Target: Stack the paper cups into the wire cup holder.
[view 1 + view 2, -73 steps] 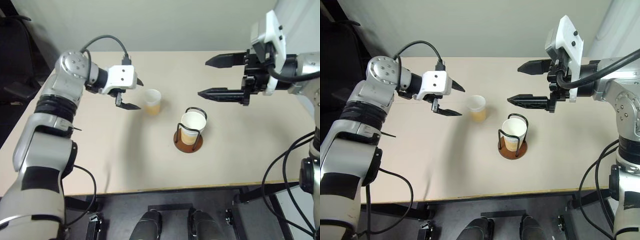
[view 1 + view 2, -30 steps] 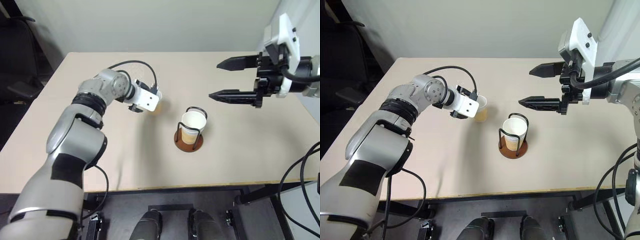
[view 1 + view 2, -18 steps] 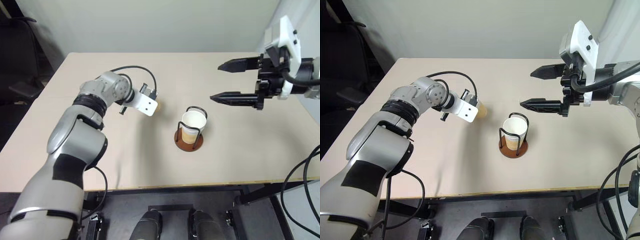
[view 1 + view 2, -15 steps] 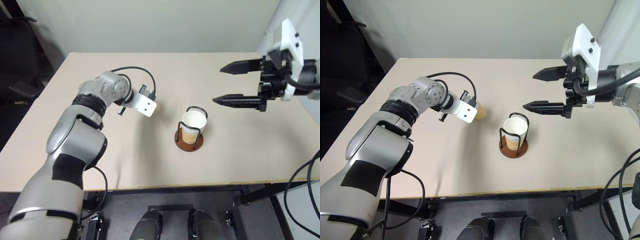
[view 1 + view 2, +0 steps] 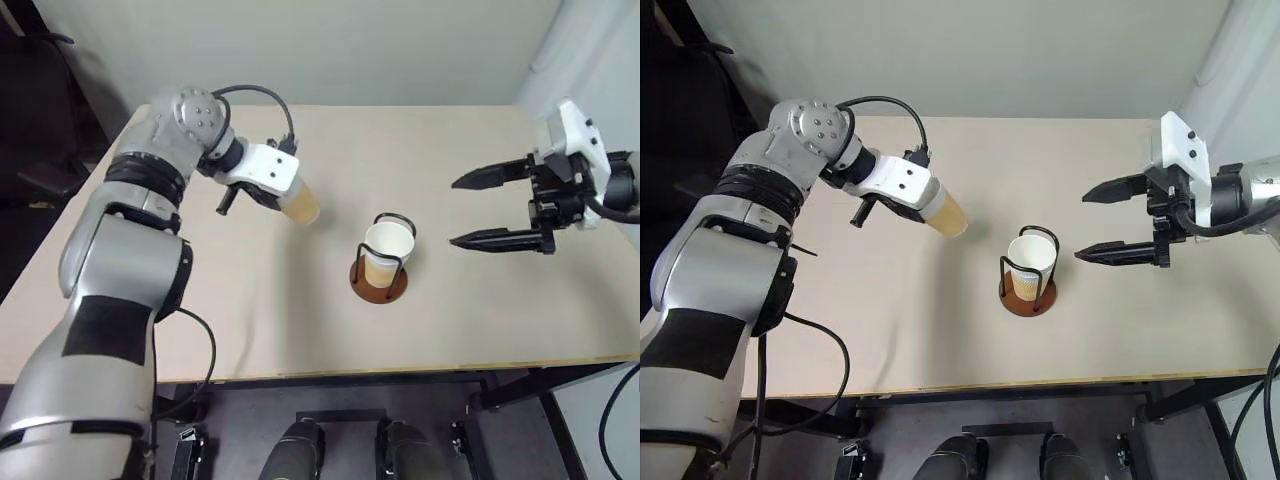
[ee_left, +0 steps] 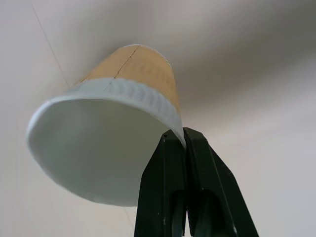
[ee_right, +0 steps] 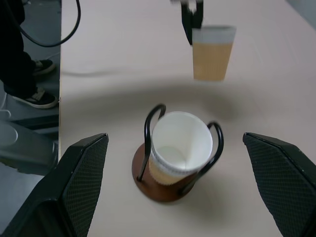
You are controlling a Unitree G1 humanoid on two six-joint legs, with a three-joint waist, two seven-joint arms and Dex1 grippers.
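My left gripper [image 6: 178,132] is shut on the rim of one paper cup [image 5: 301,205], pinching its wall. This cup has a white rim and a tan lower wall, and hangs tilted above the table, left of the wire cup holder [image 5: 378,284]. The holder has a reddish-brown disc base and black wire loops. Another paper cup [image 5: 385,249] stands upright inside it. My right gripper [image 5: 453,212] is open, off to the holder's right and above the table, its fingers [image 7: 81,182] pointing toward the holder [image 7: 163,190] and the held cup [image 7: 212,52].
The beige table [image 5: 250,320] has bare surface all around the holder. A black chair [image 5: 40,100] stands beyond the table's left edge. A person's shoes [image 7: 29,69] show on the floor past the table edge.
My left gripper has shut on the cup's rim and lifted it off the table, tilting it. My right arm has swung right and lower, still open.
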